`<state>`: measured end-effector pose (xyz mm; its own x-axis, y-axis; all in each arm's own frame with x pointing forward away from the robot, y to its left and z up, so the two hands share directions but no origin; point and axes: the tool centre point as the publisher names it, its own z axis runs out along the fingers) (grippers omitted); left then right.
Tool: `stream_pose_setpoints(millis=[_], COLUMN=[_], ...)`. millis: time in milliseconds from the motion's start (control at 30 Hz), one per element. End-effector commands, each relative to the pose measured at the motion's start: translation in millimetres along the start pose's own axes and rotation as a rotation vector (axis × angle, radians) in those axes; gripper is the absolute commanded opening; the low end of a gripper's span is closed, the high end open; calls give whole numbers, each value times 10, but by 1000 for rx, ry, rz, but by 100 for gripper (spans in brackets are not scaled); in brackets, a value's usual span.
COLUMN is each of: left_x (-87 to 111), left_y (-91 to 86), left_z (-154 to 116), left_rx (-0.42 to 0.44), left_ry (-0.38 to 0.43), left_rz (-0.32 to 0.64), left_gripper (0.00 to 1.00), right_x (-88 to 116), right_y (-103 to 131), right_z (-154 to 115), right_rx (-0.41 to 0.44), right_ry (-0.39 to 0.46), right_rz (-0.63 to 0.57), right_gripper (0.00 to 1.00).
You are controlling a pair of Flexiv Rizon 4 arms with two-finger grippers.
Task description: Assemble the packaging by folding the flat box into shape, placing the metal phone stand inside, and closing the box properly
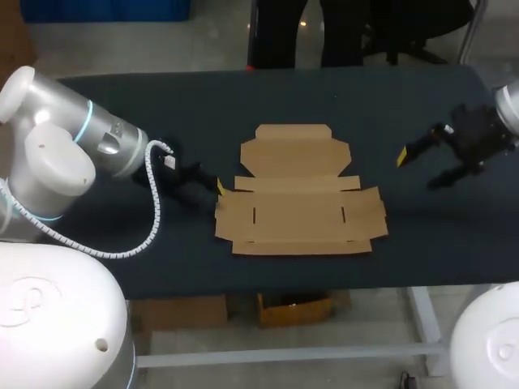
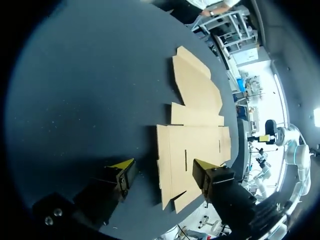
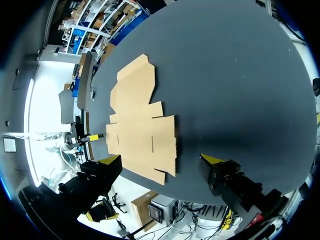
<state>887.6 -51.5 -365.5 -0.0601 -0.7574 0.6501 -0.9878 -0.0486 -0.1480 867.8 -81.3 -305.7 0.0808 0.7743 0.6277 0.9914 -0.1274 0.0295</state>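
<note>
Dark and matte, the surface (image 1: 422, 243) carried one flat box (image 1: 298, 203) of brown cardboard, lying unfolded near its middle. The sheet lay flat, with a narrower panel on the far side, a wider one on the near side, and small flaps at the corners. Two short slits showed in the wider panel.

Two arms came in, one from each side. The left tool (image 2: 161, 169) was released, its two yellow-tipped fingers (image 2: 122, 165) spread wide. It sat low at the left edge of the box. In the left wrist view that edge lay between the spread fingers. I could not tell whether either finger touched the cardboard.

The right tool (image 1: 420, 168) was also released, fingers wide apart and holding nothing. It hung to the right of the box, apart from it.
</note>
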Motion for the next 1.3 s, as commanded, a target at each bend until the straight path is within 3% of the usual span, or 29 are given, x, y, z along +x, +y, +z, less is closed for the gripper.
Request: stream_pose_setpoints(millis=[33, 367, 500, 533, 567, 600, 633, 667, 700, 1300], left_x=[136, 236, 243, 245, 249, 257, 266, 276, 286, 291], left_y=[24, -106, -187, -199, -209, -217, -222, -225, -227, -227], left_z=[-401, -649, -670, -678, -685, -691, -696, -701, -706, -612], left_rx=[9, 30, 24, 17, 13, 9, 6, 9, 6, -21], left_ry=[-94, -165, -189, -196, -206, -214, -221, -228, -230, -244], left_rz=[8, 68, 72, 73, 77, 78, 85, 84, 87, 147], left_gripper=[100, 100, 100, 98, 65, 32, 13, 0, 0, 0], right_x=[-23, 7, 8, 13, 18, 23, 30, 35, 41, 108], right_y=[-6, 31, 70, 80, 91, 101, 112, 126, 137, 212], right_z=[-25, 7, 11, 8, 5, 0, -6, -11, -17, 109], right_rx=[0, 2, 2, -2, -7, -14, -24, -28, -35, -108], right_ry=[0, -6, -17, -19, -23, -30, -37, -36, -39, -36], right_rz=[3, -16, -20, -24, -29, -39, -47, -58, -69, -319], right_gripper=[100, 100, 81, 63, 47, 41, 33, 20, 0, 0])
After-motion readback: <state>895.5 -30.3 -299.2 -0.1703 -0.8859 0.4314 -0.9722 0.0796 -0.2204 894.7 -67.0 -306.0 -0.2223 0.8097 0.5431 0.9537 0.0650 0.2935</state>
